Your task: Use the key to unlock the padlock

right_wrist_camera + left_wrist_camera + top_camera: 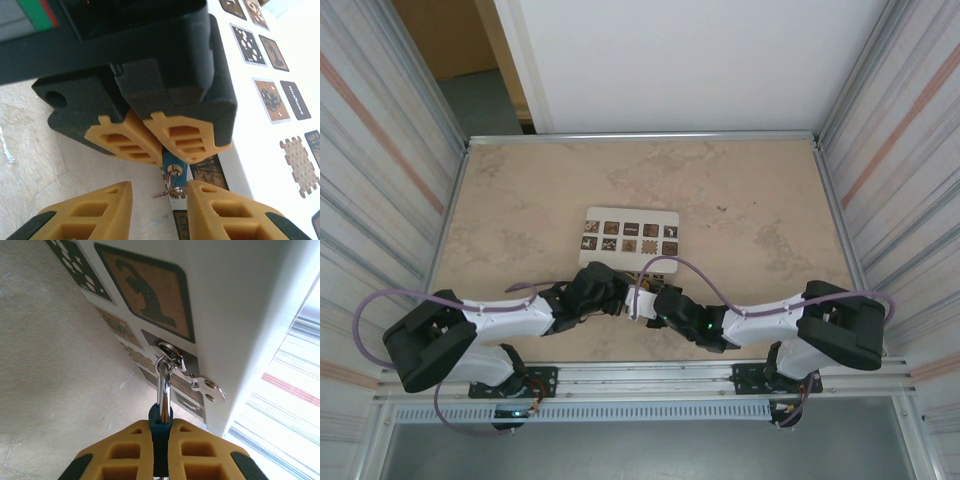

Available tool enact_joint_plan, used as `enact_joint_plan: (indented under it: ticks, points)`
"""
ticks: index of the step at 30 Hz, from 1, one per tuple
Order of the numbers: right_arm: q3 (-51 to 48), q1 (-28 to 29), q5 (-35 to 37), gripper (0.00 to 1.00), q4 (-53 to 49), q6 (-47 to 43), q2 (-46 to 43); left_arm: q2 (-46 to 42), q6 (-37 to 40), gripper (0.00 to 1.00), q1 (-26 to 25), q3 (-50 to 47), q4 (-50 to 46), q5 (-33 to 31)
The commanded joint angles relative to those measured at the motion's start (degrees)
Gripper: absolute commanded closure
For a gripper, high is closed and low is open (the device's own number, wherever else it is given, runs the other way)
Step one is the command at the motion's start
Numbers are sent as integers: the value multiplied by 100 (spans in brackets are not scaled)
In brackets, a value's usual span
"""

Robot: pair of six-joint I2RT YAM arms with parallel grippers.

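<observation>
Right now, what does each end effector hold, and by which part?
The left end effector clamps the blue padlock by its body, shackle free. The right end effector stands open, holding nothing.

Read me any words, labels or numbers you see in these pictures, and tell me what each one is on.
On one dark square tile of the white box of patterned tiles: a line of white lettering, too blurred to read.
On the other tiles: pictures and patterns, no words.
On the small blue padlock: no legible marking.
</observation>
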Motion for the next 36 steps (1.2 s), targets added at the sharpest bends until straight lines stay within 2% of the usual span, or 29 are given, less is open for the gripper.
enact_joint_plan:
  ticks: [1,15,25,29,36]
  points:
    - [167,1,29,71,225,-61,131,15,8,100,-68,-3,-128,239]
    - [107,-76,231,97,173,206,174,7,8,100,-69,-14,-120,232]
    - [140,-279,65,100,-114,892,216,23,9,100,-69,10,-128,267]
    - [138,-421,-154,100,-212,1471,173,60,26,100,-81,43,-128,286]
    - [376,-807,-882,100,-771,3350,44,206,11,100,-108,82,-42,293]
